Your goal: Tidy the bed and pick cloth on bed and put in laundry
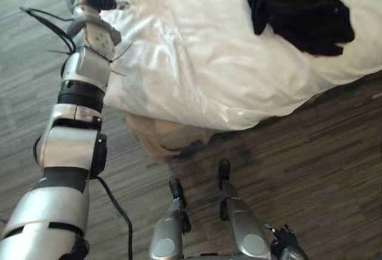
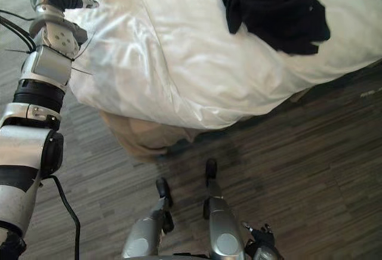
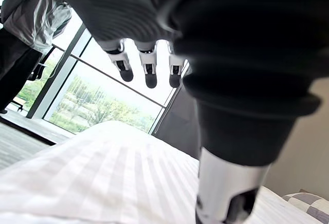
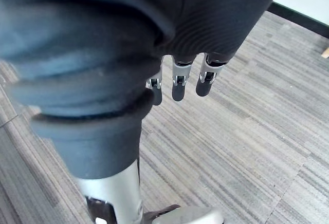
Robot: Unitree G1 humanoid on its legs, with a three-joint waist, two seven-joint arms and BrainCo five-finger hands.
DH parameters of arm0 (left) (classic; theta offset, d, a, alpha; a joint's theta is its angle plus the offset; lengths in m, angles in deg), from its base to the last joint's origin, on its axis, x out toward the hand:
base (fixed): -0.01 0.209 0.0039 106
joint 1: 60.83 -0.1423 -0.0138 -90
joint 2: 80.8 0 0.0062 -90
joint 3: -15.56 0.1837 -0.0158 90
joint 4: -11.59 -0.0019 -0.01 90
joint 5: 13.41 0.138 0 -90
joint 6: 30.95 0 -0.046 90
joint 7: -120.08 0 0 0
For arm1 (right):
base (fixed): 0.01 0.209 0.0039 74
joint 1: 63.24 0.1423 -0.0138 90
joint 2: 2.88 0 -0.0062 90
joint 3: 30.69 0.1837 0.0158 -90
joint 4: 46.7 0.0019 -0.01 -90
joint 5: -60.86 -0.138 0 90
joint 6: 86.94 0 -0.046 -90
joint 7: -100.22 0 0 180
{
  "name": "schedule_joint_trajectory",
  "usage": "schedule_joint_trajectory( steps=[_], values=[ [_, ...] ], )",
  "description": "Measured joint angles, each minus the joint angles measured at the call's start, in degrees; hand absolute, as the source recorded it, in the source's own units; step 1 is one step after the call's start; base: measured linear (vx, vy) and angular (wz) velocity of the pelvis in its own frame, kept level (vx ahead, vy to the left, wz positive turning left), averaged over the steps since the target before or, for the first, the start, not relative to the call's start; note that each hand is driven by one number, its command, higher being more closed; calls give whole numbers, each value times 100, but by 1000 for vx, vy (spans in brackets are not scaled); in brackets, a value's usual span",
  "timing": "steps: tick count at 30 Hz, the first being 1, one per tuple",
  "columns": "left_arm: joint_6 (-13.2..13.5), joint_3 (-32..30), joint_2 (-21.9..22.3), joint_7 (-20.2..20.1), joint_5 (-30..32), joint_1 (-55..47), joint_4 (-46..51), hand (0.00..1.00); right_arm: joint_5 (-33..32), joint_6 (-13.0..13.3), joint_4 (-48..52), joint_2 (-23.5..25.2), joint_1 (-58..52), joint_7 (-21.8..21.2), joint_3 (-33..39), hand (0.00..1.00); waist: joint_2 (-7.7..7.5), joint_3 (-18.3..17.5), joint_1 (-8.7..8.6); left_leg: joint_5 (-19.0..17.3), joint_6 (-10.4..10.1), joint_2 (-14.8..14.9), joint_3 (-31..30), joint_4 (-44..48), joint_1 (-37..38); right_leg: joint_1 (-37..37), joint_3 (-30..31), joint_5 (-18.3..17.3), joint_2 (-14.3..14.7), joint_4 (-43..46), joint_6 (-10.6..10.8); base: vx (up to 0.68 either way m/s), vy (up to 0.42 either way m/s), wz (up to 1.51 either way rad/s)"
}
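Partly cut off at the upper edge, a black cloth lies crumpled on the white duvet. The left hand hovers above the duvet's corner, well apart from the cloth, fingers straight and empty. Its wrist view adds a window and a person beyond the duvet. Off the duvet, the right hand hangs over the wood floor, fingers relaxed and empty.
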Motion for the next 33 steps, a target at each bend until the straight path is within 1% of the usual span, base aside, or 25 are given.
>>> schedule_joint_trajectory(
  steps=[2,3,7,8,11,13,15,18,19,20,22,23,24,26,27,28,29,30,31,32,33],
  values=[
    [1,18,17,-108,2,4,-103,0,-47,15,75,28,0,1,-40,0,-10,84,-20,0,0,3,8,-2,-7,-7,3,0,0,0,0,35,48,0],
    [0,21,50,-239,3,3,-164,100,-135,23,80,32,-3,1,-62,0,-12,88,-24,0,-1,6,14,-4,-28,-25,3,0,-1,0,0,32,44,2],
    [22,183,128,-511,3,2,-166,100,-174,46,125,35,-23,1,-108,0,-12,88,29,0,-1,5,52,-5,-93,-96,3,0,-16,0,0,31,39,3],
    [38,244,215,-659,4,-4,-166,100,-173,45,144,34,-51,1,-124,0,-12,87,64,0,-1,7,72,-5,-83,-98,3,0,-18,0,0,33,35,2],
    [229,468,264,-1040,0,-88,-163,100,-174,43,301,26,-106,-5,-157,0,-12,87,81,1,-2,17,144,0,-60,-90,7,0,-44,0,0,0,0,0],
    [340,686,233,-1155,-3,-258,-128,100,-170,42,401,15,-106,-8,-158,0,-12,86,108,0,-2,4,240,2,10,-33,39,1,-68,0,0,13,26,-7],
    [447,929,168,-1348,-20,-404,-38,100,-171,37,488,17,-106,-19,-158,0,-8,75,133,-1,-2,-1,299,7,34,22,61,0,-77,-1,1,-11,24,-5],
    [707,1345,3,-1675,-134,-795,216,100,-166,29,541,8,-104,-66,-167,0,-5,62,220,-2,-2,13,315,6,177,170,58,-1,-67,-1,2,0,0,0],
    [796,1416,-14,-1768,-198,-1042,270,100,-162,-29,538,-11,-104,-133,-171,0,-3,-9,235,-4,-2,22,316,7,215,213,45,-2,-63,-1,3,13,1,4],
    [831,1475,-35,-1789,-237,-1187,313,100,-158,-58,523,-26,-104,-144,-176,0,-2,-88,234,-4,-2,25,316,5,211,214,33,-3,-63,-2,4,17,5,6],
    [1007,1572,-119,-2008,-359,-1782,334,100,-130,-124,514,-43,-106,-204,-177,0,11,-403,237,-4,-2,30,331,0,274,283,21,-3,-63,-2,5,37,16,2],
    [1042,1584,-139,-2059,-377,-1936,334,100,-130,-131,518,-48,-106,-243,-187,0,20,-429,238,-6,-2,34,344,-3,347,354,20,-7,-62,-2,10,38,22,-2],
    [1092,1585,-186,-2174,-478,-2301,356,100,-123,-140,516,-58,-110,-262,-216,0,39,-518,242,-19,13,45,384,1,475,479,14,-13,-56,-2,16,29,20,-8],
    [1132,1582,-284,-2342,-577,-2921,449,100,-115,-174,517,-63,-121,-280,-216,0,74,-615,293,-21,11,48,525,-26,722,684,26,-56,-49,-3,67,16,17,-11],
    [1139,1579,-331,-2442,-609,-3346,516,100,-97,-181,522,-79,-176,-296,-217,0,120,-750,331,-47,8,49,579,-55,787,733,26,-89,-52,-3,95,2,14,-6],
    [1151,1568,-383,-2542,-651,-3838,589,100,-39,-182,527,-110,-278,-353,-215,0,177,-924,391,-100,15,50,628,-96,807,742,25,-143,-52,-3,51,0,0,0],
    [1152,1552,-416,-2604,-688,-4088,602,100,15,-183,528,-129,-311,-382,-215,0,206,-1000,389,-114,2,53,644,-104,812,749,13,-164,-55,-3,35,28,11,4],
    [1144,1484,-460,-2706,-688,-4591,614,100,66,-200,516,-175,-373,-399,-211,0,257,-1084,380,-114,3,78,761,-118,884,811,-14,-196,-57,-3,38,42,8,9],
    [1135,1431,-469,-2764,-688,-5046,635,0,104,-216,511,-234,-448,-404,-211,0,297,-1114,391,-111,1,101,844,-134,997,920,-27,-243,-55,-3,86,36,7,11],
    [1140,1378,-470,-2810,-688,-5333,658,0,106,-228,509,-274,-490,-407,-211,0,311,-1140,389,-110,0,102,840,-149,1063,986,-44,-262,-56,-3,93,32,9,8],
    [1148,1197,-470,-2863,-685,-5763,702,0,106,-248,508,-328,-533,-413,-207,0,301,-1191,389,-108,-3,98,831,-156,1133,1057,-57,-272,-59,-3,92,26,10,7]
  ],
)
